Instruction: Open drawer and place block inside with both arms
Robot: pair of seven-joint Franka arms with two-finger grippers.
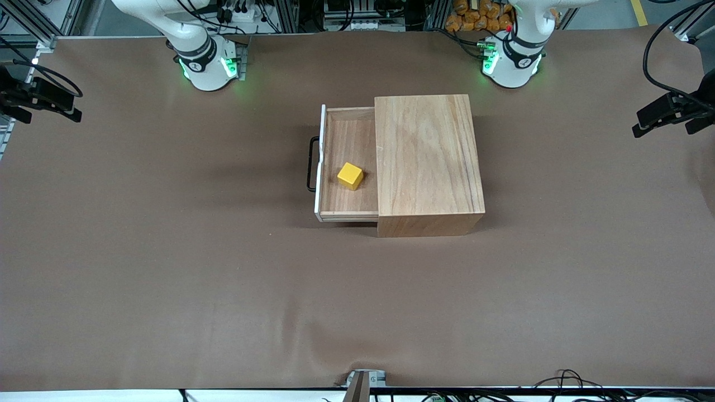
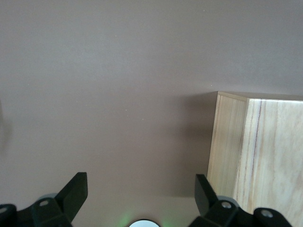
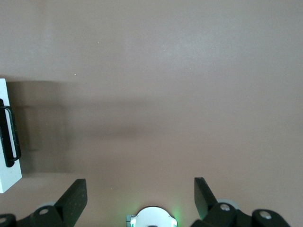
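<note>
The drawer [image 1: 349, 164] is pulled out of the light-wood box [image 1: 427, 162] toward the right arm's end of the table. Its black wire handle [image 1: 311, 164] sits on the whitish front panel. The yellow block [image 1: 350, 176] lies inside the drawer. Both arms wait raised above their bases, and their hands are at the edges of the front view. My left gripper [image 2: 140, 182] is open and empty, high over bare table beside a corner of the box [image 2: 265, 161]. My right gripper [image 3: 140, 187] is open and empty, high over bare table, with the drawer's front panel [image 3: 7, 156] and handle [image 3: 10, 137] at the edge of its view.
The brown table mat [image 1: 223, 268] is bare around the box. The arms' green-lit bases [image 1: 209, 64] [image 1: 511, 61] stand farthest from the front camera. My black grippers hang over the two ends of the table.
</note>
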